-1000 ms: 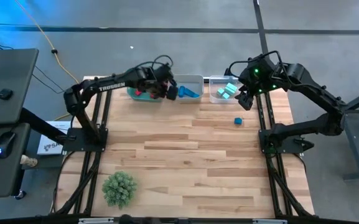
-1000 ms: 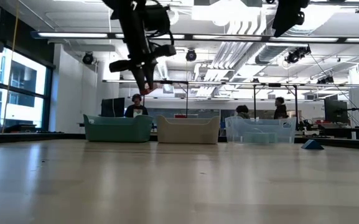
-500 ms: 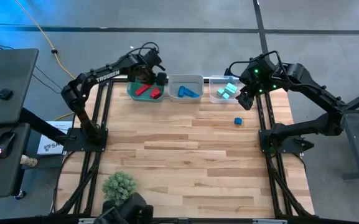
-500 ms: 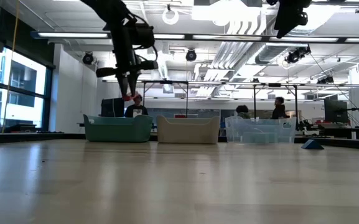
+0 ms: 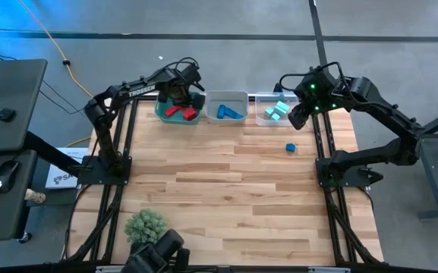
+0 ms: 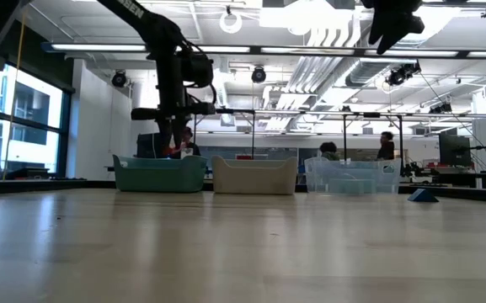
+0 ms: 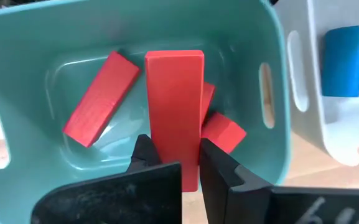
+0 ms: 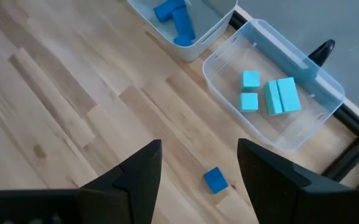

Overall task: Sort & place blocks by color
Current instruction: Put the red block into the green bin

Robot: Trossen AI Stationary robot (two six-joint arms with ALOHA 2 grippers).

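— Left wrist view: what is gripped over the teal bin [image 7: 272,124]?

— A red bar [image 7: 174,106], clamped endwise by the left hand [image 7: 178,163], directly above the red blocks [image 7: 101,96].

— And the right hand [image 8: 198,163]?

— Held half open, nearest the stray blue cube [image 8: 215,180].

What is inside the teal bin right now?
Three red blocks lie in the teal bin: one bar, two partly hidden behind the red bar gripped by the left end effector. The floor beneath it is mostly bare.
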